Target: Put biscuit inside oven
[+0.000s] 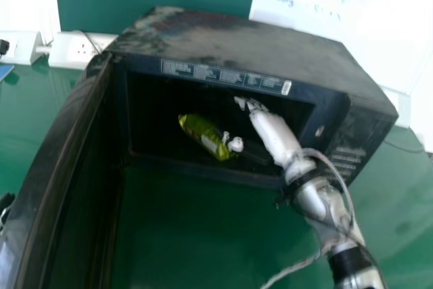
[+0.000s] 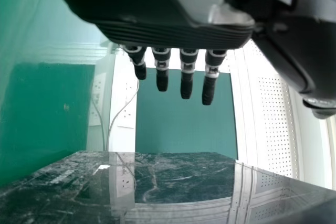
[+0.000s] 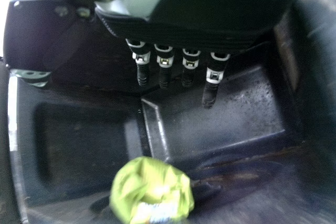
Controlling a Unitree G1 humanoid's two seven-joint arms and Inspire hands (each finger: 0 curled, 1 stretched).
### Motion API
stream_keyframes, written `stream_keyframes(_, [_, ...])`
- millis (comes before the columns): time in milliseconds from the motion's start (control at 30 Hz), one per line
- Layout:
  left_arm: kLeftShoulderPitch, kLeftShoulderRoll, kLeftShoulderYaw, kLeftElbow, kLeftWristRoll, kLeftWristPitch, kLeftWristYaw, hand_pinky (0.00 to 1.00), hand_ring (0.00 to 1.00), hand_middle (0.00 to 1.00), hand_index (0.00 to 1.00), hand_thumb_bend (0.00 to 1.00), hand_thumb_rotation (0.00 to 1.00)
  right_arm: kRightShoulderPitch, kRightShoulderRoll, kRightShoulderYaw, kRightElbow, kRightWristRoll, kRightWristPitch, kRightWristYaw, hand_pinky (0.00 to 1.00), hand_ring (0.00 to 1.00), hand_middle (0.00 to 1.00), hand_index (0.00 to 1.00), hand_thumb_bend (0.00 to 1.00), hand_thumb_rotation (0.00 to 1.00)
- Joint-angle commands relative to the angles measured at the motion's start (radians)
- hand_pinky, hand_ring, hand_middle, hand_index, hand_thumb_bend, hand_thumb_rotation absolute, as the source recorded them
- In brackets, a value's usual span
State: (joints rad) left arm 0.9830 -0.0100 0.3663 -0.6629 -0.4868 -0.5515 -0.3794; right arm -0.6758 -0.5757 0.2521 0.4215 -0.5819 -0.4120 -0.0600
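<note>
Biscuit: green pack (image 1: 203, 137), inside the oven (image 1: 237, 35), near the right hand; I cannot tell if they touch
Right hand (image 1: 274, 133): reaches into the oven, open, fingers straight (image 3: 211, 90), gripping nothing
Left hand (image 1: 5, 209): at the head view's left edge, beside the door (image 1: 51, 167), open, fingers straight
Door: wide open

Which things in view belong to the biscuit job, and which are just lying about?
Job:
- green packet, presumably the biscuit, inside the oven
- oven, door open
- right hand, inside the oven, fingers open

Lying about:
- power sockets
- white sheet with handwriting
</note>
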Motion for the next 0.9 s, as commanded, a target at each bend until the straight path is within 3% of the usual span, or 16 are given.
stream_keyframes(0, [0.01,0.002,-0.005,-0.001,-0.009,0.001,-0.001,0.89,0.89,0.91,0.89,0.9,1.0,0.068,-0.048,-0.056,-0.059,0.015,0.028,0.008,0.82,0.97,1.0,0.98,0.84,0.96])
stream_keyframes(400, [-0.008,0.021,0.01,0.021,-0.025,0.01,-0.005,0.91,0.84,0.89,0.88,0.92,1.0,0.297,-0.07,-0.172,-0.303,0.01,-0.035,-0.009,0.82,0.98,1.0,0.97,0.84,0.95])
stream_keyframes(633, [-0.02,0.023,0.011,0.014,-0.022,0.02,0.005,0.96,0.87,0.89,0.88,0.91,1.0,0.429,-0.072,-0.233,-0.38,0.033,-0.113,-0.032,0.82,0.97,0.99,0.97,0.84,0.95])
stream_keyframes(867, [-0.03,0.03,0.014,0.016,-0.028,0.029,0.006,0.94,0.84,0.87,0.87,0.9,1.0,0.508,-0.07,-0.3,-0.382,0.07,-0.205,-0.061,0.83,0.97,0.99,0.97,0.84,0.95])
